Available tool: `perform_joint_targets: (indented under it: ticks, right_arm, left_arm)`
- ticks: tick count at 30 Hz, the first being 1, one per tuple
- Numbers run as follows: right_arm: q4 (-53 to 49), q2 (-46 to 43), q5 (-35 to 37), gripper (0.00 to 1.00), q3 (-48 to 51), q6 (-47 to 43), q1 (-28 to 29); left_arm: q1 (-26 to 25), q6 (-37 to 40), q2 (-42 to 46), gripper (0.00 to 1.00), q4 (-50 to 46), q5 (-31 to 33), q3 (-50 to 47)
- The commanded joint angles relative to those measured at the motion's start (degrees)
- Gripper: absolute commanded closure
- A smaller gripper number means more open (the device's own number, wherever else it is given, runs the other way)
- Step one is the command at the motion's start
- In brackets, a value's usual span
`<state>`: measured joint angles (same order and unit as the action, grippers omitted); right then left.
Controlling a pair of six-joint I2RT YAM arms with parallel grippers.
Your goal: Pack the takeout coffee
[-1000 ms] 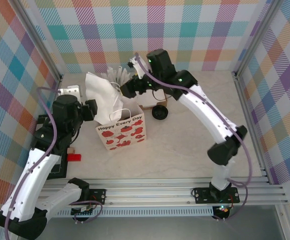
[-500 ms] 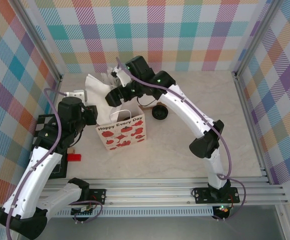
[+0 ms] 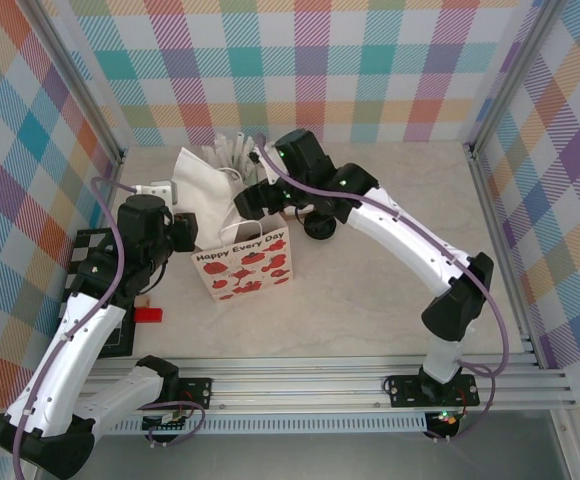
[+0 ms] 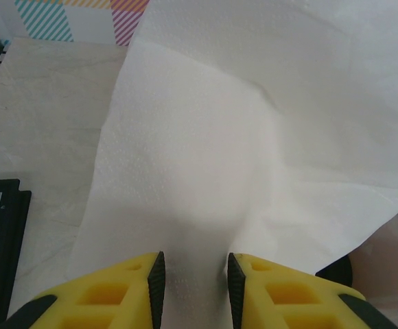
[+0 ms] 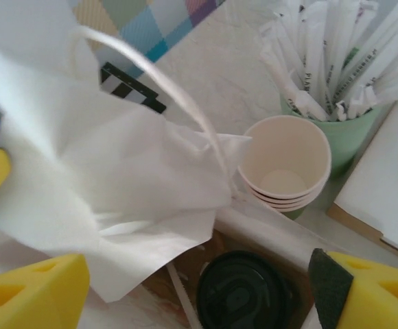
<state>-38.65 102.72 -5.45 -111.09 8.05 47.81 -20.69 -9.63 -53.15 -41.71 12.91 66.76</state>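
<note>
The takeout coffee (image 5: 243, 295) sits low inside the paper bag (image 3: 242, 268) with its black lid up. It is right under the right pincer (image 5: 195, 281), whose fingers are wide apart and hold nothing. The left pincer (image 4: 194, 264) is closing on the white paper (image 4: 254, 137). If it tugs hard, the paper may rip. The bag may also tip and spill the coffee. The bag handle (image 5: 185, 103) could catch on the right pincer too.

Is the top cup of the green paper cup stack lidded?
No, the stacked green paper cups show an open cream interior on top.
</note>
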Motion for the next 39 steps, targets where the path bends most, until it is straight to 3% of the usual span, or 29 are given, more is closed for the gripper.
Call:
perform_joint_targets:
  ticks: [1,5,15,16,25,27,30,34,39]
  right_arm:
    - [5.5,-1.0,-7.7,0.23,0.9,-2.1,0.5]
    - [5.0,1.5,-12.9,0.27,-1.7,-3.2,0.7]
    - [5.6,7.7,-9.3,0.27,-8.5,-10.4,2.4]
    - [6.1,7.8,-8.1,0.30,-8.6,-11.2,2.9]
    - [10.8,1.2,-2.2,0.90,-1.2,-19.2,4.7]
    - [10.0,0.3,-1.7,0.99,-0.5,-20.4,4.7]
    - [9.3,-0.7,-1.2,1.00,0.7,-21.9,4.7]
    - [8.9,-2.9,2.1,1.00,3.3,-23.5,4.8]
    - [7.3,-5.7,3.5,1.00,6.6,-27.1,4.7]
  left_arm:
    - [0.6,-0.2,0.3,0.70,0.8,-0.6,-1.1]
    - [0.6,-0.2,0.5,0.71,0.7,-0.7,-1.2]
    - [0.6,-0.1,0.6,0.72,0.8,-1.9,-1.5]
    - [0.6,-0.1,0.6,0.72,0.8,-2.0,-1.6]
    - [0.6,0.8,2.4,0.72,0.7,-2.8,-0.1]
    - [0.7,0.7,2.9,0.71,1.1,-2.9,0.0]
    - [0.7,0.2,3.6,0.68,1.4,-2.9,0.5]
    - [0.7,-2.0,4.8,0.50,1.6,-0.1,1.2]
    - [0.7,-5.7,5.0,0.15,0.3,10.9,1.6]
